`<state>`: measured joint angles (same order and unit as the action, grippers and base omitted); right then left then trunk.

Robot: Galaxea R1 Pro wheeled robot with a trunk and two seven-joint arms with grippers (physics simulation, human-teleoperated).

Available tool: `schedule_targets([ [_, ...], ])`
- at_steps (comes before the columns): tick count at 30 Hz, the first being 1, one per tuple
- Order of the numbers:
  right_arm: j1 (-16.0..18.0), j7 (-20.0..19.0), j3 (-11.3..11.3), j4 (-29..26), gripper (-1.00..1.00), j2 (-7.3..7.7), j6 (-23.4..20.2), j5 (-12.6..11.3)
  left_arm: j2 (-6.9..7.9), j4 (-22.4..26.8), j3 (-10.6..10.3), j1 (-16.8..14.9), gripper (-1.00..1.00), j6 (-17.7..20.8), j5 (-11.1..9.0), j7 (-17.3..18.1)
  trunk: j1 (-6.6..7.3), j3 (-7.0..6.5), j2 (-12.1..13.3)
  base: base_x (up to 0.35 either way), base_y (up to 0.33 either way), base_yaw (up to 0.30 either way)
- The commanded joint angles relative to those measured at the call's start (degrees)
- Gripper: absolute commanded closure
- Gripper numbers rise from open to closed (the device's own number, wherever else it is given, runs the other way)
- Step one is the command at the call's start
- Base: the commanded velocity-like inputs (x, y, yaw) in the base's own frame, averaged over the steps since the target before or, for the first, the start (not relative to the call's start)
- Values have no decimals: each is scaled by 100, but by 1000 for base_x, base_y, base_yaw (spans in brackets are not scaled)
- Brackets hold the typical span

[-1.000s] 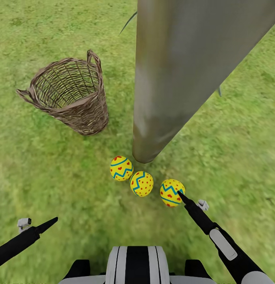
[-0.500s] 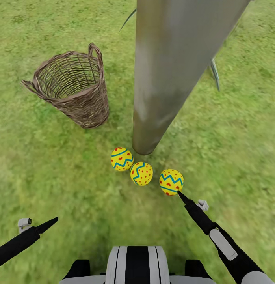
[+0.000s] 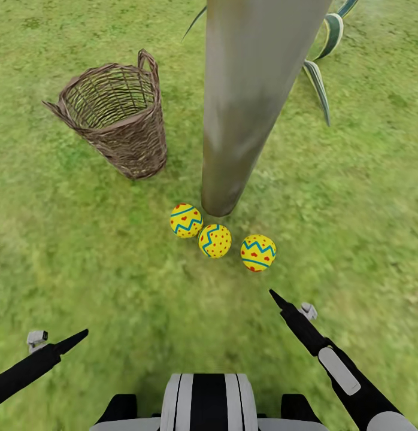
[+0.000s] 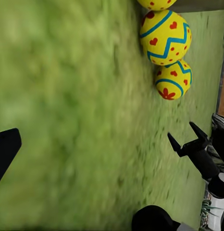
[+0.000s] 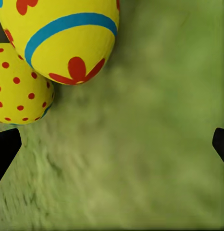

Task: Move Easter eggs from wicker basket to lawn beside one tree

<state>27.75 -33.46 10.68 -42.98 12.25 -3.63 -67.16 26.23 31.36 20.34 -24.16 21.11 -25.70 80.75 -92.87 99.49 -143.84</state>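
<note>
Eggs [image 3: 215, 240]: all three on lawn [image 3: 83, 251] by tree [image 3: 233, 149], ahead of spread right fingers [image 3: 275, 296]; basket [image 3: 113, 114] empty. Left fingers [image 3: 82, 333]: state unclear. Task looks complete; next, retract.

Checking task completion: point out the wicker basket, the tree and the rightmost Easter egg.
wicker basket [image 3: 128, 146], head view, woven side wall.
tree [image 3: 245, 102], head view, mid trunk.
rightmost Easter egg [image 3: 258, 252], head view, centre of shell.

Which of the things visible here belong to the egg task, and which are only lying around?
Belong to the task:
- three Easter eggs on the lawn, beside the trunk base
- wicker basket, upright, no eggs visible inside
- tree

Only lying around:
- striped-leaf plant behind the tree
</note>
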Motion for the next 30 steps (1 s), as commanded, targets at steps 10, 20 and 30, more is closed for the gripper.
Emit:
schedule_targets([
  [10,0,-56,28,34,-100,5,-24,-61,-2,2,5,-1,-100,69,-1,20,19,-153,8,-5,0,0],
  [20,-23,-73,31,69,-100,5,-23,-60,-2,2,-3,-1,-100,67,-1,20,45,-374,22,0,0,0],
  [30,-41,-73,31,71,-100,5,-24,-61,-4,2,-4,-1,-100,69,0,20,71,-666,35,0,0,-63],
])
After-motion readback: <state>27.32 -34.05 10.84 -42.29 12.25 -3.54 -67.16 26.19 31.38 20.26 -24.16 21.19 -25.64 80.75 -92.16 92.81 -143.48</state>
